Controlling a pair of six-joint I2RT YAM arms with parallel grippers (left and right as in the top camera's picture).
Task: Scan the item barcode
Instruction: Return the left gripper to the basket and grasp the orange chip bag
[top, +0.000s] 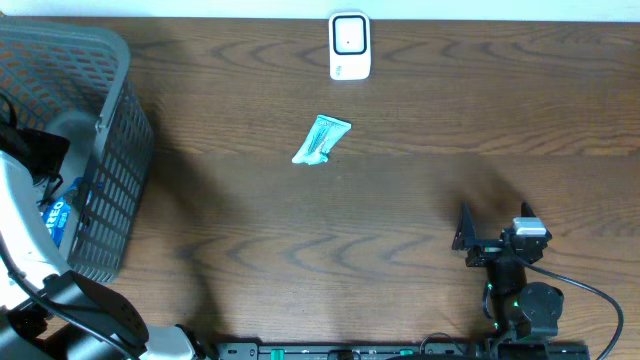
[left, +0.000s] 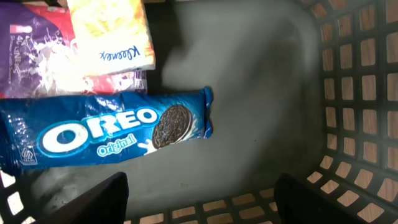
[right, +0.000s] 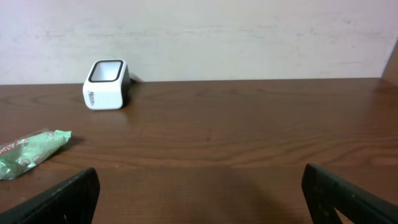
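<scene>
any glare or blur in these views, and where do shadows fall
Left wrist: glare washes out the purple packet, the Oreo pack reads sharp. Overhead: even light, soft shadow beside the basket. Right wrist: scanner clear, claw fingers dark and soft.

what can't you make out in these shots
Oreo pack, left wrist: left end cut off by the frame edge; no barcode showing.
Purple packet, left wrist: partly under the Kleenex pack, glare-washed; name unreadable.
Green packet, overhead: print too small; right wrist view cuts it at the left edge.
Basket contents, overhead: mostly hidden by the left arm.
</scene>
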